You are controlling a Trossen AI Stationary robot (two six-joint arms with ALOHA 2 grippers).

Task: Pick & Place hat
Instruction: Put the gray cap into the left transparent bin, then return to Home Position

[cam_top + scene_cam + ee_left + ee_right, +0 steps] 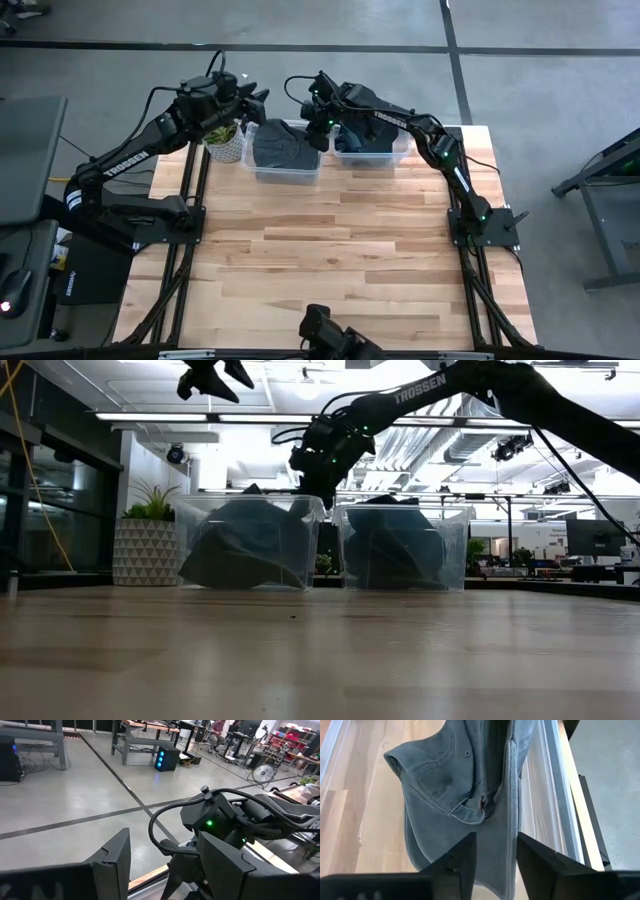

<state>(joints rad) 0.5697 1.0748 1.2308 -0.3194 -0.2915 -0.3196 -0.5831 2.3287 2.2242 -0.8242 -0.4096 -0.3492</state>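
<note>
Right wrist view shows the right gripper (495, 865) with jaws parted around the hat (465, 795), which it is letting go. The hat could snag on a finger when the arm lifts. The left gripper (252, 102), jaws open and empty, hangs over the counter's (330, 260) far edge.

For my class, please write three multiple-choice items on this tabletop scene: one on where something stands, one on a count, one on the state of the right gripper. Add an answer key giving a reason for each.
1. Where is the potted plant?
A. Left of the left bin
B. Between the bins
C. At the table's near edge

2. How many clear plastic bins stand on the table?
A. One
B. Two
C. Three

3. The right gripper is:
A. Open around a grey hat
B. Shut on the plant
C. Resting on the tabletop

Key: A, the plant stands beside the left bin; B, the left bin and right bin stand side by side; A, its fingers stand apart around the hat.
</note>
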